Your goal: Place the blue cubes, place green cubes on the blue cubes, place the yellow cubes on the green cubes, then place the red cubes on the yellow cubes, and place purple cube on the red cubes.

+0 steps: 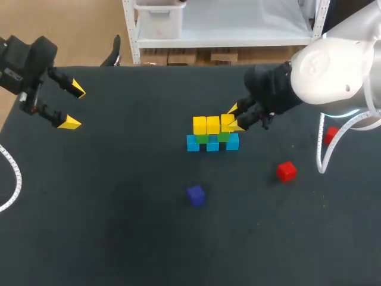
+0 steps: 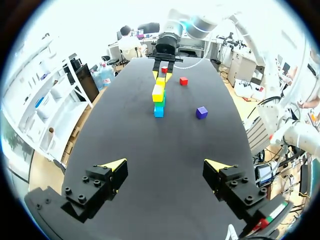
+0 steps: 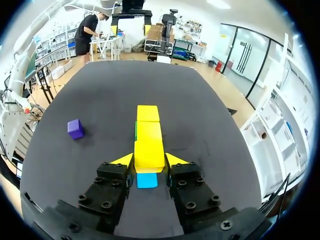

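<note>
Though the head view hides the contact, the right wrist view shows the right gripper (image 3: 149,160) pinching a small yellow cube (image 3: 149,150) — the left gripper (image 2: 166,165) gapes empty.

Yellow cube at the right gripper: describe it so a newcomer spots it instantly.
On the dark table, find the stack near the middle: blue cubes below, green cubes between, three yellow on top. It is the yellow cube at the row's end toward the right arm, the only one clamped between the right gripper's fingers.
</note>
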`<state>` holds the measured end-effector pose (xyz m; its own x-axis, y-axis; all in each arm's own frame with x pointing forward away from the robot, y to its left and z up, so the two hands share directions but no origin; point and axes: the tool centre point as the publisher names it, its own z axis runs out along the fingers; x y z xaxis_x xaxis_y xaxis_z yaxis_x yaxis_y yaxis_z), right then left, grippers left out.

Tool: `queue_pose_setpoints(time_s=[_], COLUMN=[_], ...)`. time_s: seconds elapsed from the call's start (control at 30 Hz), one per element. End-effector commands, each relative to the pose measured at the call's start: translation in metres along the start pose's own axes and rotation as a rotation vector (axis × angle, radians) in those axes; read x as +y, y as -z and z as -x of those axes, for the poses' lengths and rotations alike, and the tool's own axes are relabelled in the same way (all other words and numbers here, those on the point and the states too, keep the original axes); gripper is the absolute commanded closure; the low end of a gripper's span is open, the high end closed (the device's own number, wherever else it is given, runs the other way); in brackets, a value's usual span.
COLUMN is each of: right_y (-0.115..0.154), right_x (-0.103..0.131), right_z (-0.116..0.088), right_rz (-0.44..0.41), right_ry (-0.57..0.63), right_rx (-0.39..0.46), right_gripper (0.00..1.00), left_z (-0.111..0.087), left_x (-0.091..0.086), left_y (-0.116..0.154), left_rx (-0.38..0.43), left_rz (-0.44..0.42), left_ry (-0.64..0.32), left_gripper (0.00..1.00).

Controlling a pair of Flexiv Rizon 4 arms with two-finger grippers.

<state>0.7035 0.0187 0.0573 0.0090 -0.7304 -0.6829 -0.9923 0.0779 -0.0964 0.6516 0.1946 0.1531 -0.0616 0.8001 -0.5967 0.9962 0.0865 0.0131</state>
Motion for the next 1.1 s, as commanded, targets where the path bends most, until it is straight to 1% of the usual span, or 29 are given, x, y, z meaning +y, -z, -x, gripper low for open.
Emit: queue_pose_setpoints(time_s=[0.03,1.1], right_y=[-0.0018,-0.0060], right_x=[-0.0022,-0.0033], right_z=[0.0002,-0.0015], right_rz=[0.004,0.018], right_ry=[0.000,-0.013], right_rx=[0.002,0.010], right_gripper=[1.00,1.00], left_z=[-0.0014,-0.0014], left_x=[-0.0003,-0.0003], left_y=[0.0001,0.0001], left_rx=[-0.004,-0.004], left_rz=[0.001,0.001], left_ry=[-0.003,-0.003], left_gripper=[0.00,0.00])
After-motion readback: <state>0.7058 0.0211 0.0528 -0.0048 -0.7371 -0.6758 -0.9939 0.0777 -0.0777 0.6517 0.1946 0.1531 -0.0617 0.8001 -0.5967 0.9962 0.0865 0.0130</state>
